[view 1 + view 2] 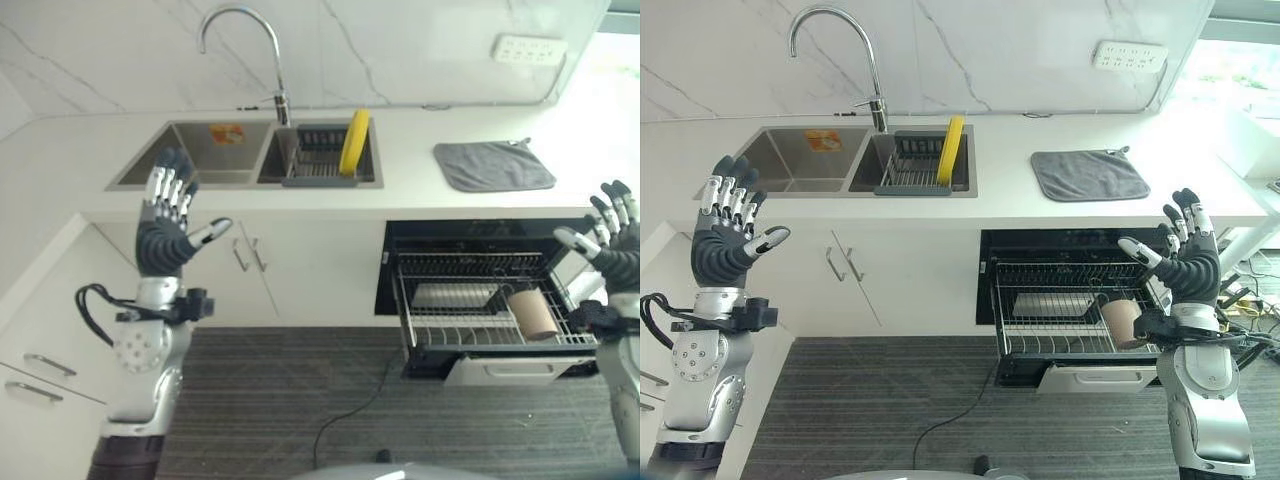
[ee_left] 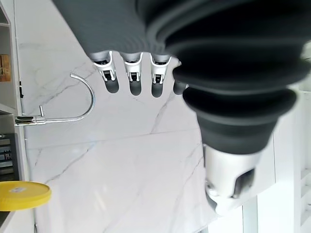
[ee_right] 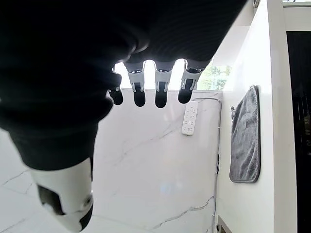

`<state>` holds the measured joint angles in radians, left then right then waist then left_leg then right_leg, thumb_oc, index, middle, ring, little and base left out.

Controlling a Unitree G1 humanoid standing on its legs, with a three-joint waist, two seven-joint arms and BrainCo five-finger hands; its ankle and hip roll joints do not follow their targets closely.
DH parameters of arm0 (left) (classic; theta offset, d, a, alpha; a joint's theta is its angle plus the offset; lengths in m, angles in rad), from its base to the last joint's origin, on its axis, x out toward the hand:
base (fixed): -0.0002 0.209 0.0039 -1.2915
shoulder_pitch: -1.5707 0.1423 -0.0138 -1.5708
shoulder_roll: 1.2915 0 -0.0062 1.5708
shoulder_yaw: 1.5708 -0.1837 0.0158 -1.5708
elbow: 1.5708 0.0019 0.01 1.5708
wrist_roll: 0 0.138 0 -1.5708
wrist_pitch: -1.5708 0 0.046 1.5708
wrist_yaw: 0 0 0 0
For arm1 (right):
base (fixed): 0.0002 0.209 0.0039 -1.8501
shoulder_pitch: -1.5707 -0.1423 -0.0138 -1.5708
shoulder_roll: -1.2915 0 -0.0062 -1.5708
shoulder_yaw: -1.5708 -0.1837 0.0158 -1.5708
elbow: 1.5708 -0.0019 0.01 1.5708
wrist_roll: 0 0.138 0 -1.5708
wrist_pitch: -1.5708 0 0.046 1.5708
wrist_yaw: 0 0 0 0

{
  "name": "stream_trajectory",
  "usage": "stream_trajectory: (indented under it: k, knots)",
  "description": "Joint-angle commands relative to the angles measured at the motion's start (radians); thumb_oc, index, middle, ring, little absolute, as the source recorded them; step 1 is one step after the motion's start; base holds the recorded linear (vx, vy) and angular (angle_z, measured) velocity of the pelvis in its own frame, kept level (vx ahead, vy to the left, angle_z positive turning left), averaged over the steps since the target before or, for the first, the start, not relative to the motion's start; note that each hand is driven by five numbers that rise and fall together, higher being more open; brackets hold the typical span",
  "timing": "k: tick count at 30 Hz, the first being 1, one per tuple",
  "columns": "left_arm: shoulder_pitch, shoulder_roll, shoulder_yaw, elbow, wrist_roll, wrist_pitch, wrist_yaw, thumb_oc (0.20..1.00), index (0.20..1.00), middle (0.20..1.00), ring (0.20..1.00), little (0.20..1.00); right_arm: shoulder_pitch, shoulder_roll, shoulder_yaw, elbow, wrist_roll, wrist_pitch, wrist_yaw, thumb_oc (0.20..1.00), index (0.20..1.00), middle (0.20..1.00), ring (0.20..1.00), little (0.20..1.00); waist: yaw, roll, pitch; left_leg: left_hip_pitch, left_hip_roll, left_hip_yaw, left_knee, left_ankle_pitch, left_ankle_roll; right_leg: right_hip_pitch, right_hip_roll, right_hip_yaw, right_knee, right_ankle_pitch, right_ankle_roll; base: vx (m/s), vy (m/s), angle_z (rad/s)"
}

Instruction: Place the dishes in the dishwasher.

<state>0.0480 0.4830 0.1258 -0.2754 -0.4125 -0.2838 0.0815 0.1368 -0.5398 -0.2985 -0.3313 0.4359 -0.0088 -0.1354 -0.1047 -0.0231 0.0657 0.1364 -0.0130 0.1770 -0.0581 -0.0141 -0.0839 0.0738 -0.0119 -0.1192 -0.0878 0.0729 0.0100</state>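
Left hand (image 1: 728, 240): raised beside the sink (image 1: 800, 160), fingers spread wide, empty.
Right hand (image 1: 1188, 262): raised by the dishwasher rack (image 1: 1070, 310), fingers wide, empty.
Yellow plate (image 1: 952, 150): upright in the sink's drying basket (image 1: 910, 165), awaiting pickup.
Cup (image 1: 1122, 322): lying in the pulled-out rack.

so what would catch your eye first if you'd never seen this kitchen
Probably the two raised, open hands: the left hand in front of the sink, the right hand beside the pulled-out dishwasher rack. Next, the bright yellow plate standing on edge in the sink's drying rack, then the brown cup lying on its side in the dishwasher rack.
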Motion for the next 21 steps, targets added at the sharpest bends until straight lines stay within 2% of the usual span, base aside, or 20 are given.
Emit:
stream_trajectory:
  k: [1,2,4,5,6,7,10,11,13,14,15,16,17,21]
  knots:
    - [-0.025,0.018,0.011,-0.034,0.010,-0.062,-0.007,1.000,1.000,1.000,1.000,1.000,-0.035,-0.047,-0.076,-0.041,0.035,-0.060,0.027,1.000,1.000,1.000,1.000,1.000,0.005,-0.007,0.017,-0.118,0.118,0.032,0.220,0.163,-0.050,0.051,0.010,0.012,0.005,-0.028,0.039,0.03,0.022,0.14]
    - [-0.020,0.017,0.012,-0.036,0.014,-0.062,-0.011,1.000,1.000,1.000,1.000,1.000,-0.034,-0.051,-0.081,-0.042,0.041,-0.056,0.031,1.000,1.000,1.000,1.000,1.000,0.004,-0.010,0.017,-0.118,0.135,0.042,0.191,0.152,-0.049,0.051,0.002,0.007,0.004,-0.028,0.045,0.06,0.110,0.07]
    - [-0.017,0.015,0.009,-0.042,0.032,-0.064,-0.020,1.000,1.000,1.000,1.000,1.000,-0.051,-0.057,-0.078,-0.025,0.040,-0.059,0.031,1.000,1.000,1.000,1.000,1.000,0.006,-0.008,0.014,-0.082,0.161,0.090,0.047,0.131,-0.033,0.056,-0.017,-0.016,0.001,-0.036,0.063,0.14,0.291,-0.07]
    - [-0.026,0.017,0.005,-0.046,0.037,-0.061,-0.021,1.000,1.000,1.000,1.000,1.000,-0.064,-0.058,-0.068,-0.020,0.027,-0.063,0.023,1.000,1.000,1.000,1.000,1.000,0.009,-0.002,0.014,-0.073,0.169,0.112,-0.025,0.151,-0.033,0.063,-0.030,-0.032,0.001,-0.043,0.072,0.17,0.426,-0.02]
    - [-0.044,0.022,-0.006,-0.030,0.032,-0.063,-0.014,1.000,1.000,1.000,1.000,1.000,-0.076,-0.065,-0.056,-0.015,0.018,-0.067,0.015,1.000,1.000,1.000,1.000,1.000,0.008,-0.001,0.013,-0.087,0.167,0.116,-0.029,0.151,-0.033,0.070,-0.039,-0.036,0.001,-0.050,0.074,0.20,0.531,0.03]
    - [-0.058,0.022,-0.012,-0.017,0.025,-0.058,-0.012,1.000,1.000,1.000,1.000,1.000,-0.084,-0.073,-0.056,-0.017,0.012,-0.062,0.011,1.000,1.000,1.000,1.000,1.000,0.005,-0.001,0.005,-0.089,0.152,0.107,-0.029,0.109,-0.023,0.069,-0.057,-0.035,0.001,-0.049,0.083,0.18,0.455,0.09]
    - [-0.067,0.032,-0.003,-0.021,0.010,-0.050,-0.030,1.000,1.000,1.000,1.000,1.000,-0.069,-0.082,-0.084,-0.032,0.048,-0.060,0.025,1.000,1.000,1.000,1.000,1.000,-0.006,0.003,-0.013,-0.067,0.127,0.083,-0.029,0.070,-0.009,0.059,-0.080,-0.045,0.001,-0.032,0.103,0.18,0.411,-0.08]
    - [-0.074,0.031,-0.004,-0.020,0.007,-0.045,-0.042,1.000,1.000,1.000,1.000,1.000,-0.062,-0.077,-0.090,-0.036,0.058,-0.067,0.033,1.000,1.000,1.000,1.000,1.000,-0.006,0.000,-0.014,-0.061,0.119,0.076,-0.029,0.059,-0.001,0.048,-0.092,-0.056,0.031,-0.012,0.113,0.13,0.264,-0.54]
    - [-0.080,0.034,-0.010,-0.012,0.004,-0.041,-0.051,1.000,1.000,1.000,1.000,1.000,-0.050,-0.053,-0.082,-0.054,0.042,-0.072,0.054,1.000,1.000,1.000,1.000,1.000,-0.021,-0.001,-0.007,-0.057,0.126,0.068,-0.029,0.061,0.009,-0.033,-0.084,-0.038,0.197,0.011,0.136,0.12,0.137,-0.37]
    - [-0.084,0.037,-0.014,-0.002,0.015,-0.043,-0.038,1.000,1.000,1.000,1.000,1.000,-0.061,-0.037,-0.070,-0.057,0.029,-0.063,0.079,1.000,1.000,1.000,1.000,1.000,-0.021,-0.005,-0.006,-0.054,0.126,0.056,-0.029,0.058,0.005,-0.067,-0.096,-0.036,0.170,0.035,0.143,0.11,-0.047,-0.27]
    - [-0.093,0.051,-0.017,0.004,0.001,-0.041,-0.025,1.000,1.000,1.000,1.000,1.000,-0.073,-0.023,-0.055,-0.048,0.005,-0.062,0.092,1.000,1.000,1.000,1.000,1.000,-0.025,-0.011,0.003,-0.045,0.121,0.056,-0.029,0.044,0.004,-0.099,-0.115,-0.031,0.174,0.094,0.155,0.08,-0.149,-0.33]
    - [-0.091,0.064,-0.002,0.011,-0.039,-0.046,-0.039,1.000,1.000,1.000,1.000,1.000,-0.080,-0.036,-0.050,-0.031,0.012,-0.072,0.095,1.000,1.000,1.000,1.000,1.000,-0.013,-0.007,0.006,-0.047,0.143,0.077,-0.029,0.051,0.001,-0.087,-0.112,-0.066,0.140,0.041,0.145,0.08,-0.247,-0.28]
    - [-0.096,0.058,-0.003,0.010,-0.059,-0.044,-0.051,1.000,1.000,1.000,1.000,1.000,-0.100,-0.060,-0.056,-0.001,0.015,-0.060,0.061,1.000,1.000,1.000,1.000,1.000,0.003,-0.015,0.000,-0.048,0.157,0.094,-0.029,0.050,-0.002,-0.034,-0.094,-0.107,0.042,-0.004,0.118,0.05,-0.228,-0.02]
    - [-0.107,0.011,-0.027,-0.004,-0.054,-0.041,-0.038,1.000,1.000,1.000,1.000,1.000,-0.147,-0.047,-0.020,-0.003,-0.010,-0.057,-0.002,1.000,1.000,1.000,1.000,1.000,0.008,-0.015,-0.007,-0.040,0.158,0.112,-0.029,0.052,-0.001,0.009,-0.071,-0.111,0.001,-0.014,0.095,0.02,-0.173,0.28]
